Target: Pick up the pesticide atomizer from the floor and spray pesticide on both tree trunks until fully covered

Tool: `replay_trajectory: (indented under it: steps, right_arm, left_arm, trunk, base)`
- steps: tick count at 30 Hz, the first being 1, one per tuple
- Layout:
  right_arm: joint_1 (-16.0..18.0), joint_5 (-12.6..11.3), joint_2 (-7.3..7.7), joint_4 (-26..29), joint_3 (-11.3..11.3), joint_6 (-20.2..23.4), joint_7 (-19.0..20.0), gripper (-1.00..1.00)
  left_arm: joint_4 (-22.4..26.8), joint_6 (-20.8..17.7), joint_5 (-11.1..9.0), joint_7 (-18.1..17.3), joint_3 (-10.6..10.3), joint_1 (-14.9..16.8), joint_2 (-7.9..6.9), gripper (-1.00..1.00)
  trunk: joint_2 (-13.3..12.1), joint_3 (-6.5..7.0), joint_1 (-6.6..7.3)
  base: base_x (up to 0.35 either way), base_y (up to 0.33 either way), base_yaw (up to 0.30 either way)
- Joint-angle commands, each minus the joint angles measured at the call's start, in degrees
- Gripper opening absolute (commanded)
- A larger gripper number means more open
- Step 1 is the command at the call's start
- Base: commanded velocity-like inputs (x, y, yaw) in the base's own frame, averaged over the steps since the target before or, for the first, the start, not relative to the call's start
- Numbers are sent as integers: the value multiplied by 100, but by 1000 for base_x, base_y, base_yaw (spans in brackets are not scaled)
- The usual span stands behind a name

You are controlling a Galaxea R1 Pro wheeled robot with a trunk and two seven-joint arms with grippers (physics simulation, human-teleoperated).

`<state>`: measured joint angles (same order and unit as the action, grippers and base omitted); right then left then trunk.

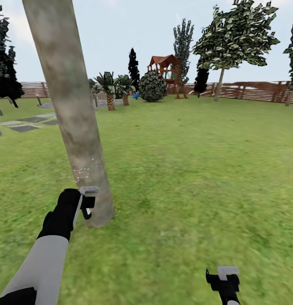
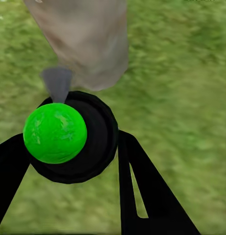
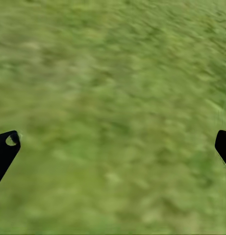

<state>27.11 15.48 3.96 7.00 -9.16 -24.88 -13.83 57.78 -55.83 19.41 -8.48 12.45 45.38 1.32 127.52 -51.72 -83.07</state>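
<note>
No readable text, labels, brands, numbers or signs in any view. Bottle (image 2: 73, 137) between the left pincer's fingers: no legible label. Tree trunk (image 1: 70, 110), fence (image 1: 256, 91), playhouse (image 1: 165, 70): no lettering.

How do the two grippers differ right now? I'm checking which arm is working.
The left gripper is shut on the atomizer, close beside the tree trunk; the right gripper is open and empty. The left is raised near the trunk's base; the right hangs low over grass. Both have black fingers.
</note>
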Motion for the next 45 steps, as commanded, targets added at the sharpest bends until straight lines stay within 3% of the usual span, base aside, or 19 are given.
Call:
replay_trajectory:
  steps: [1,14,23,36,45]
  right_arm:
    - [2,60,-1,-6,-42,-17,-15,100]
    - [5,60,-1,-6,-42,-17,-15,100]
    - [0,60,-1,-6,-42,-17,-15,100]
    - [1,60,-8,-6,-42,-17,-6,100]
    - [1,60,-9,-6,-42,-17,-6,100]
  left_arm:
    - [-2,-16,63,-57,20,6,9,-100]
    - [-21,-16,61,-57,25,-6,10,-100]
    - [-30,-13,62,-48,63,-40,-53,-100]
    - [-31,63,74,-51,204,-637,-79,-100]
    - [-39,220,53,-56,257,-697,-4,-100]
  trunk:
    - [3,-6,-1]
    - [3,-6,-1]
    - [3,-6,-1]
    - [3,-6,-1]
    - [3,-6,-1]
  base:
    - [167,-268,276]
    - [161,-267,54]
    - [120,-267,242]
    - [118,-277,277]
    - [93,-280,277]
